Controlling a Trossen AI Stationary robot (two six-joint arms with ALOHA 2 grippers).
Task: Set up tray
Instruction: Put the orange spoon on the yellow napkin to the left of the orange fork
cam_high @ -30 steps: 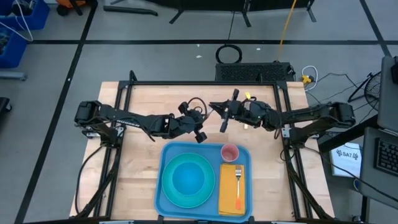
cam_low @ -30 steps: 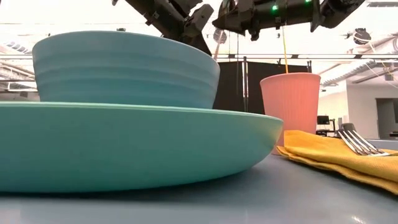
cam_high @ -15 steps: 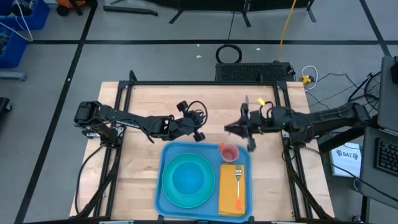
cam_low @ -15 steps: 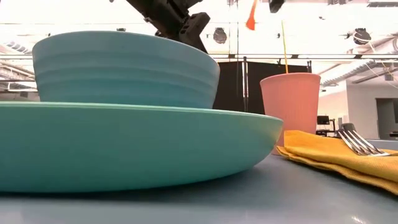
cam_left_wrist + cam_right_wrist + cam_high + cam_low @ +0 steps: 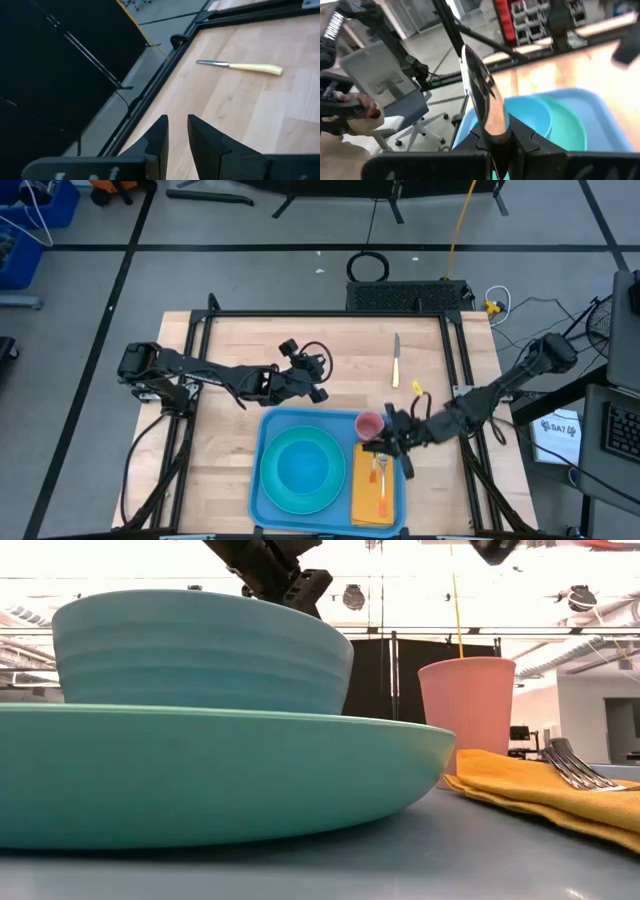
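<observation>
The tray (image 5: 262,485) lies at the tabletop's (image 5: 230,340) near edge, carrying 1 turquoise plate (image 5: 300,472) with a bowl (image 5: 200,650), 1 pink cup (image 5: 369,425), and 1 orange napkin (image 5: 371,498) bearing a fork (image 5: 381,480). The right gripper (image 5: 390,446) hovers over the napkin, clamping a spoon (image 5: 479,90). The left gripper (image 5: 318,392), fingers narrowly parted and holding nothing, hangs beside the tray's far edge. A knife (image 5: 396,360) lies near the tabletop's far right corner.
</observation>
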